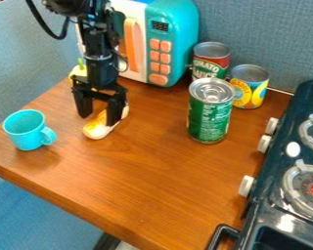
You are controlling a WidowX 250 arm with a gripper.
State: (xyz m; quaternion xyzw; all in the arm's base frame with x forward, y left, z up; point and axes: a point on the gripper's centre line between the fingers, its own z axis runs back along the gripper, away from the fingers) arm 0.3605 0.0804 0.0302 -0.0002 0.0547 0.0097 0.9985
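Upper left: black two-finger gripper [99, 120], jaws wide apart at elongated white-and-yellow toy food [96, 130], ungrasped, unlifted from brown wooden worktop [136, 168].

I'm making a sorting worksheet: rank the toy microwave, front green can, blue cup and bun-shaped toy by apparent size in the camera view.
1. Toy microwave
2. Front green can
3. Blue cup
4. Bun-shaped toy, partly hidden by the gripper

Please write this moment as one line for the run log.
gripper: jaws open | nearest: white-yellow toy | turquoise cup: upright | green can: upright
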